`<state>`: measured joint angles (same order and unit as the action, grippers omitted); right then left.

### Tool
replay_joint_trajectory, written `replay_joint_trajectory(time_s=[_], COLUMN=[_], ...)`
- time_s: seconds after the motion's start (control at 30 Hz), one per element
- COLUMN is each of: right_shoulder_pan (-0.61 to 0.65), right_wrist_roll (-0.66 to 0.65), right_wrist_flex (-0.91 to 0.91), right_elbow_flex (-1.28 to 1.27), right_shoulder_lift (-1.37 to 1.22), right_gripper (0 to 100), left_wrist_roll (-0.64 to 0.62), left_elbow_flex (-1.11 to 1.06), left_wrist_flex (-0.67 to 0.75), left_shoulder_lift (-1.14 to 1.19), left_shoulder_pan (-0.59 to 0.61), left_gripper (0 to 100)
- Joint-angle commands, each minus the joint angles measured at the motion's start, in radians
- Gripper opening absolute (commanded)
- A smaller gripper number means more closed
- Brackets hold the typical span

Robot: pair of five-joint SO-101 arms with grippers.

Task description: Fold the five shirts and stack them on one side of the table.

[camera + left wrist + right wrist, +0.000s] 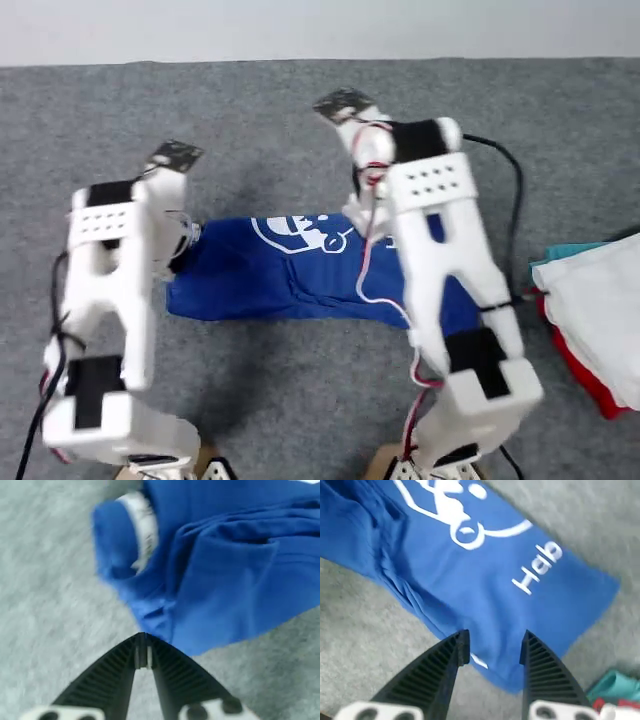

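Observation:
A blue shirt [290,275] with white print lies partly folded on the grey table, between the two arms. My left gripper [142,652] is shut, its tips right at the edge of the blue shirt [220,580] near the white collar label; no cloth shows between them. It sits at the shirt's left end in the high view [185,243]. My right gripper [495,649] is open, hovering over the shirt's [470,570] lower edge beside the white lettering. From above, that gripper [362,212] hangs over the shirt's right part.
A stack of folded shirts [600,310], white over red and teal, lies at the table's right edge; its corner [615,692] appears in the right wrist view. Bare grey table [250,120] stretches behind and in front of the blue shirt.

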<state>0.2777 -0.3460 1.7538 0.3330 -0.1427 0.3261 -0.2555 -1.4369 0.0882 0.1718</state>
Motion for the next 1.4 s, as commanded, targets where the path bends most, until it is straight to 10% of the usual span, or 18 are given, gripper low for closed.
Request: replay_joint_trajectory(time_s=[0.0,0.5,1.0,1.37], right_shoulder_pan=[-0.058,-0.183,-0.185,-0.282], right_wrist_roll=[0.006,0.006,0.072,0.133], right_wrist_flex=[0.036,0.035,-0.050,-0.380], right_elbow_flex=[-0.060,-0.354,-0.471,-0.664], right_shoulder_lift=[0.140,0.414,0.446,0.328], right_gripper=[16.8,16.7,16.9,16.9], left_wrist_roll=[-0.002,0.069,0.066,0.063], left_elbow_flex=[0.084,0.346,0.387,0.375], left_wrist_flex=[0.015,-0.074,-0.252,-0.316], left_shoulder_lift=[0.084,0.391,0.015,-0.106], left_shoulder_pan=[-0.046,0.032,-0.034,0.206], left_gripper=[0,0,0,0])
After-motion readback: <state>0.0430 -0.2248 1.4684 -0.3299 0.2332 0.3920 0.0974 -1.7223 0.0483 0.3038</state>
